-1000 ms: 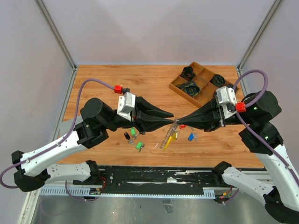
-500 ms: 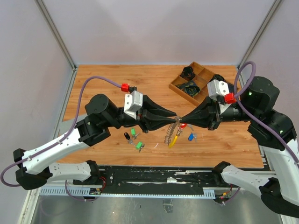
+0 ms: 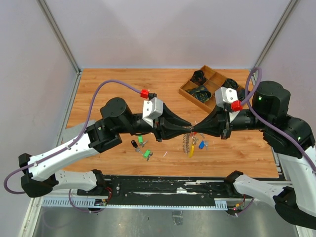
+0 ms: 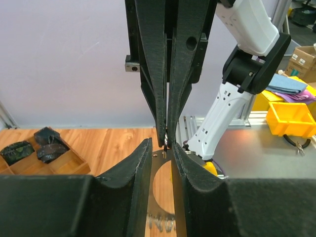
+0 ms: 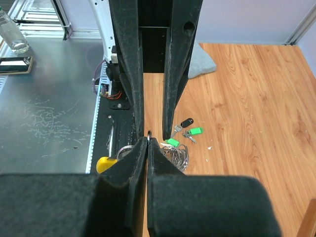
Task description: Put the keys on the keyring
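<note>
The top view sits high above and behind the arm bases, looking down and forward over the whole bench. The left wrist camera rides close behind the left claw, sighting along its fingers toward the right arm. The right wrist camera looks along the right claw the opposite way (bench on its right side). All three views share the spot where the claws meet, with the keyring there. The top and left wrist views also share the compartment tray.
</note>
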Available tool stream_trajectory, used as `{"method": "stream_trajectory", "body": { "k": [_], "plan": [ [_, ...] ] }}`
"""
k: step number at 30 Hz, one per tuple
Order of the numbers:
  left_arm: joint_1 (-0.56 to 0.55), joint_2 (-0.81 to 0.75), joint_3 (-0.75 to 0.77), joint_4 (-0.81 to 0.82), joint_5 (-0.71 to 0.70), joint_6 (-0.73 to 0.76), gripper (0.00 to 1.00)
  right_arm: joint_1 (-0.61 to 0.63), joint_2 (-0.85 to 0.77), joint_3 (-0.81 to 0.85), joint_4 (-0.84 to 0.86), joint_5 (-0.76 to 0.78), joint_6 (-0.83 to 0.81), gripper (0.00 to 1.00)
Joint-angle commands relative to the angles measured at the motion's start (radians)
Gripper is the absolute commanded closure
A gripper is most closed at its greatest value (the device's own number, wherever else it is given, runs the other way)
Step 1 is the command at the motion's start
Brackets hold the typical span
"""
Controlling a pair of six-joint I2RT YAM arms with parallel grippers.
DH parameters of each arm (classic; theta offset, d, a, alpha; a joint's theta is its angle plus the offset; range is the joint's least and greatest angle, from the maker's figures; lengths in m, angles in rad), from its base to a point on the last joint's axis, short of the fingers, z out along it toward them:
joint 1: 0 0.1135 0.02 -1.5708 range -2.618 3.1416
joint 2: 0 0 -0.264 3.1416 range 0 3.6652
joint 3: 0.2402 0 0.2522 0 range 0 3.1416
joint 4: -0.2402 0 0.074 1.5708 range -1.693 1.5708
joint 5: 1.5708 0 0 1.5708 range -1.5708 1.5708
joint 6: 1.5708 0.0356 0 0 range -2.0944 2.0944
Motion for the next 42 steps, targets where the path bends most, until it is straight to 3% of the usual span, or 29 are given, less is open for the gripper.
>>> {"method": "stream_trajectory", "body": {
  "k": [1, 8, 19, 22, 25, 27, 29, 33, 35, 39, 42],
  "plan": [
    [-0.008, 0.001, 0.025, -0.016, 0.007, 0.013, 0.72, 0.015, -0.017, 0.031, 0.003, 0.028, -0.03, 1.0],
    [-0.01, 0.01, 0.03, -0.016, 0.006, 0.013, 0.71, 0.015, -0.025, 0.032, 0.006, 0.028, -0.027, 0.99],
    [-0.012, 0.035, 0.049, 0.002, 0.004, 0.007, 0.78, 0.016, -0.025, 0.004, 0.01, 0.015, -0.027, 1.0],
    [-0.012, 0.04, 0.056, 0.002, 0.004, 0.008, 0.83, 0.015, -0.023, -0.004, 0.01, 0.019, -0.031, 1.0],
    [-0.015, 0.041, 0.055, 0.001, -0.001, 0.006, 0.98, 0.015, -0.024, -0.007, 0.012, 0.019, -0.031, 1.0],
    [-0.014, 0.038, 0.047, 0.011, -0.014, 0.0, 0.99, 0.014, -0.025, -0.007, 0.022, 0.019, -0.024, 1.0],
    [-0.014, 0.029, 0.029, 0.033, -0.034, -0.014, 1.0, 0.015, -0.033, -0.013, 0.043, 0.026, -0.013, 0.93],
    [-0.014, -0.005, -0.018, 0.102, -0.052, -0.046, 0.99, 0.015, -0.078, -0.053, 0.128, 0.049, 0.023, 0.65],
    [-0.014, -0.028, -0.048, 0.149, -0.054, -0.069, 0.99, 0.015, -0.115, -0.092, 0.201, 0.076, 0.051, 0.58],
    [-0.015, -0.069, -0.103, 0.241, -0.048, -0.113, 0.99, 0.014, -0.213, -0.22, 0.429, 0.141, 0.134, 0.54],
    [-0.014, -0.094, -0.15, 0.333, -0.021, -0.153, 1.0, 0.014, -0.269, -0.317, 0.578, 0.161, 0.214, 0.64]
  ]
}}
